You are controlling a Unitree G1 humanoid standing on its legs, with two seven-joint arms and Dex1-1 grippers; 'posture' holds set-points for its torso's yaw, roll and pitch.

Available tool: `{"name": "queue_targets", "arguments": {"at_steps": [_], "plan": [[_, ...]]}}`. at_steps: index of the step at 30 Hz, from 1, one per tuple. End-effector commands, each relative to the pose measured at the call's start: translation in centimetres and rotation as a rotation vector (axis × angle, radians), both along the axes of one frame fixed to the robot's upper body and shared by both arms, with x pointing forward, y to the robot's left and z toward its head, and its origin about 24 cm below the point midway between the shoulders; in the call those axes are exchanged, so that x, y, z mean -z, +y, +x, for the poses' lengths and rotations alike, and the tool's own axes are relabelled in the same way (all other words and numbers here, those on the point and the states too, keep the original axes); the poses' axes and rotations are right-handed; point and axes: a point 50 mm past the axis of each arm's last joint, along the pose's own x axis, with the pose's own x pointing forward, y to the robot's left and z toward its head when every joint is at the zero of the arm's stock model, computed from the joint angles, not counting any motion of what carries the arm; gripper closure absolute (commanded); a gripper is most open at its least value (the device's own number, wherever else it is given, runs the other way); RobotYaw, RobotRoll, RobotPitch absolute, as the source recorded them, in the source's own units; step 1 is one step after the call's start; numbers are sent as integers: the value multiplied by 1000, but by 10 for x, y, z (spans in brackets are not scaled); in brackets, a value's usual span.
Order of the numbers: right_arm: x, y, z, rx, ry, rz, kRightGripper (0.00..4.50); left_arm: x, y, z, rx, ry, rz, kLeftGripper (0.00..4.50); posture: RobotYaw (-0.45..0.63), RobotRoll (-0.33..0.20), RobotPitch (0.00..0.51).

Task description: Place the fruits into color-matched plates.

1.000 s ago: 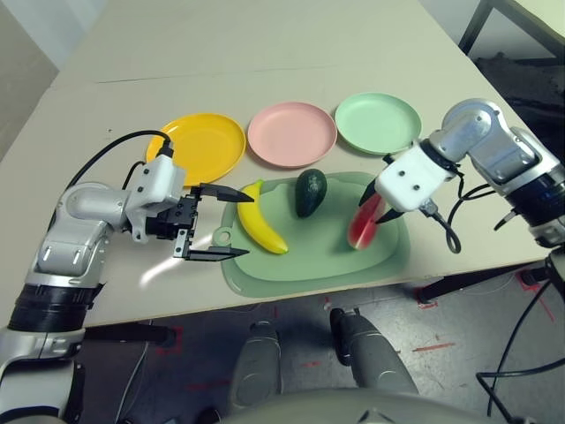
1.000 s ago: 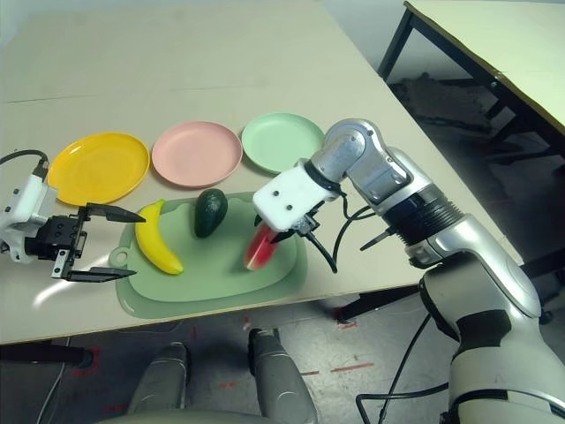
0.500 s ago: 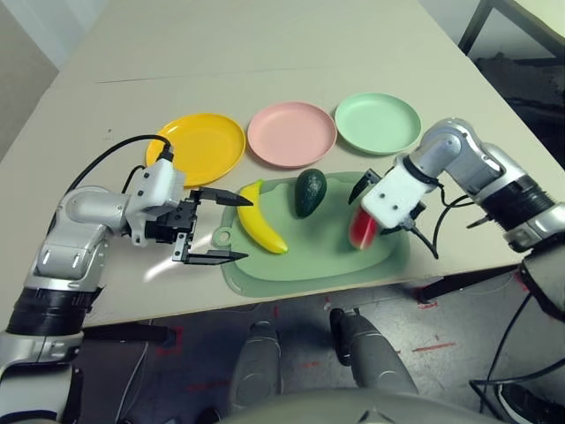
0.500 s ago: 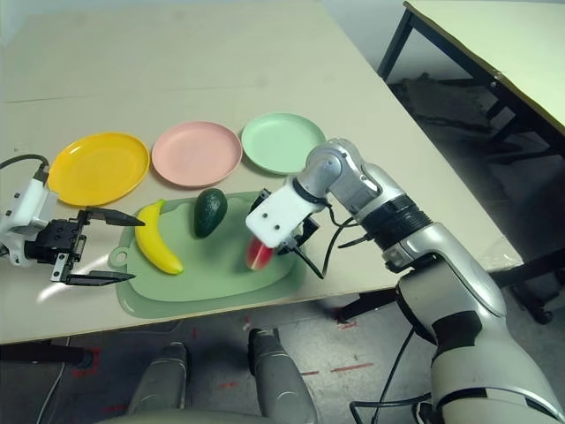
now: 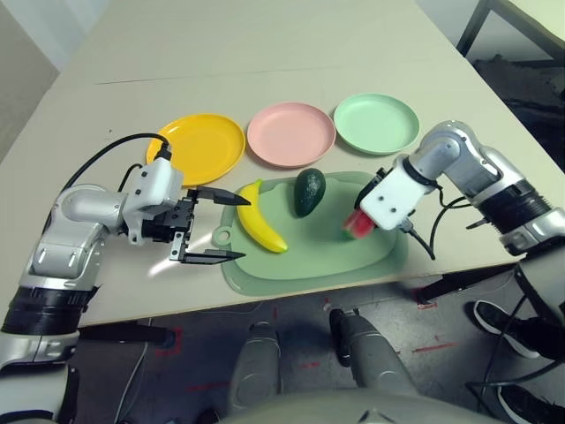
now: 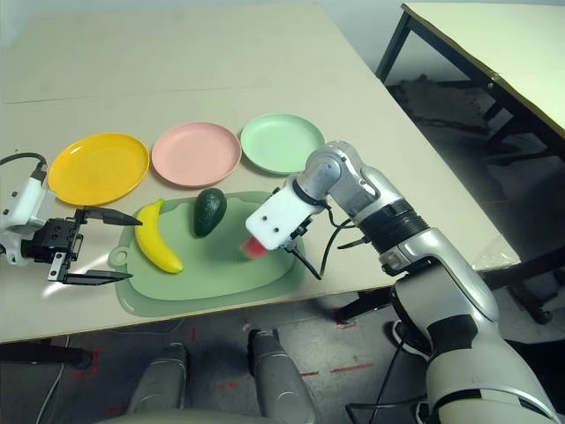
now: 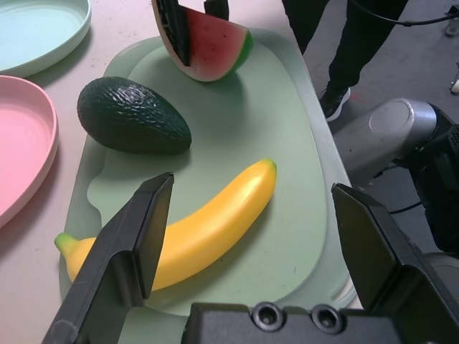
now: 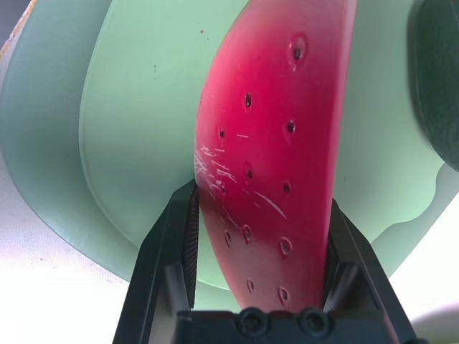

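Beige table (image 5: 291, 53) over grey floor (image 5: 441, 336)

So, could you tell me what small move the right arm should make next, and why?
Probably a short lift straight up. The right gripper has its fingers against both sides of the watermelon wedge, which sits on the green mat. The pink plate lies beyond the mat, so the wedge should clear the mat first.

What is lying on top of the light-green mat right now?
On the mat lie the banana, the avocado and the watermelon wedge, which sits between the right gripper's fingers. The wedge's underside is covered.
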Motion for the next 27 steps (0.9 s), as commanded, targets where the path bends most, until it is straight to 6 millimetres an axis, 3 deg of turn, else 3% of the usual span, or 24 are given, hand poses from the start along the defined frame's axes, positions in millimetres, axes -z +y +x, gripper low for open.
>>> {"name": "queue_targets", "arguments": {"at_steps": [1,4,16,27], "plan": [[11,-4,-3,12,51,-38,2406,0,0,1,2,-7,10,0,42,0,198],[6,-3,-4,18,62,-29,2406,1,-1,1,3,-6,7,0,42,0,198],[-40,6,-5,61,88,49,2406,2,-2,2,-4,-11,-4,0,36,0,191],[-87,15,34,213,-8,212,2406,-9,-5,4,-184,-34,-142,0,35,0,194]]}}
